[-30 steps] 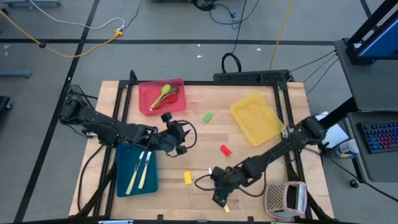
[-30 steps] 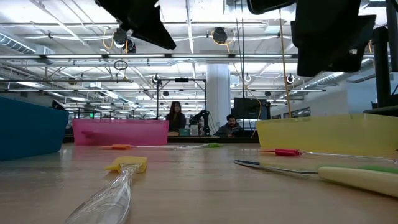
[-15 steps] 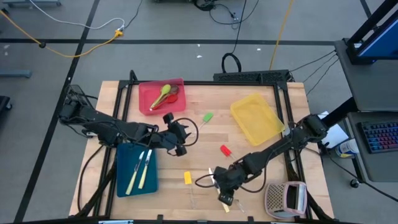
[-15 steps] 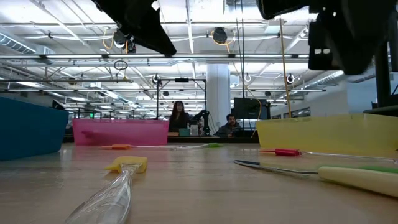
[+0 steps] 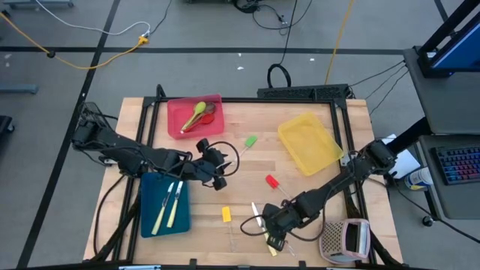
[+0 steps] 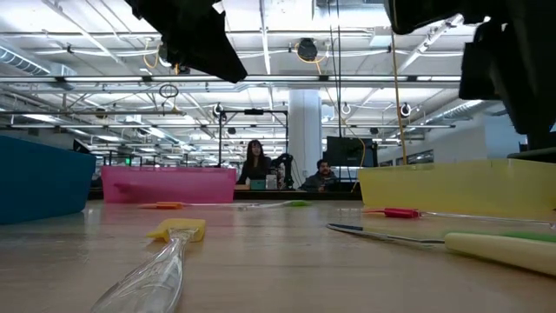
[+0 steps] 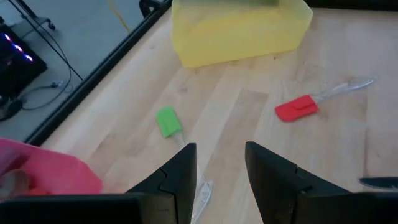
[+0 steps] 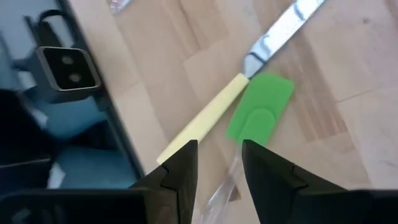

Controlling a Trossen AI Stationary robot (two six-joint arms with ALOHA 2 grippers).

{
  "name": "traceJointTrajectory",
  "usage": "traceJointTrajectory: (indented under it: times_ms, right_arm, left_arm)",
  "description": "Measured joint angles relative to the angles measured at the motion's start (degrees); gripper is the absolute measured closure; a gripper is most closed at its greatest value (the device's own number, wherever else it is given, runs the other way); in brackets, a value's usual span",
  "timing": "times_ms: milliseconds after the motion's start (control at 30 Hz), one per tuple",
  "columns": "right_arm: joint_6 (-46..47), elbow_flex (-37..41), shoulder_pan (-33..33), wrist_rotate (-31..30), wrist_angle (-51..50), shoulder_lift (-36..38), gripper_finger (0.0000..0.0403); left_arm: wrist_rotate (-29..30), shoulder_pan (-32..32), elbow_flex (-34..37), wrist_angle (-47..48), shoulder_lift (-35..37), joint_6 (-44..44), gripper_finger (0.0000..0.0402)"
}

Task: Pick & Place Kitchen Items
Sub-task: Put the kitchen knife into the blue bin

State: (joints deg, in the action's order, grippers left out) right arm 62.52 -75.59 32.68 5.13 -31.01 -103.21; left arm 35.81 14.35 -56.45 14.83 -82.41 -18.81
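Observation:
My right gripper (image 8: 217,163) hovers open near the table's front edge, over a cream-handled knife (image 8: 205,121) and a green-headed spatula (image 8: 260,109) that lie flat side by side on the wood. Its fingers touch neither. My left gripper (image 7: 219,168) stands open and off the table at mid-left (image 5: 219,169), with nothing between its fingers. Farther out lie a green spatula (image 7: 168,121) and a red spatula (image 7: 297,109). A yellow spatula (image 5: 226,214) rests flat on the wood in the middle.
The blue tray (image 5: 154,217) at the near left holds two cream-handled knives. The red tray (image 5: 176,124) at the far left holds spoons. A yellow tray (image 5: 307,142) stands at the far right, a perforated box (image 5: 343,240) at the near right corner.
My right gripper has tipped and shifted a little toward the table's right edge, so the knife's blade now shows beside it in the high view. In the low view its dark bulk has slid to the picture's right.

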Motion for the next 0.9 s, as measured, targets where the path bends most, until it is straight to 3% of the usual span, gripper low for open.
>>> traceJointTrajectory:
  times_ms: [167,433,900]
  right_arm:
    - [0.3,0.1,1.4,-6.5,0.1,-0.1,0.0284]
    - [-1.6,0.0,4.3,-11.2,6.2,-1.8,0.0284]
    - [0.0,0.1,4.9,-11.0,8.5,-9.0,0.0284]
  left_arm:
    - [0.0,0.5,0.0,0.0,0.0,-2.3,0.0259]
    - [0.1,3.0,0.0,0.3,0.0,-6.9,0.0259]
    - [0.2,6.7,0.1,0.4,0.0,-6.7,0.0259]
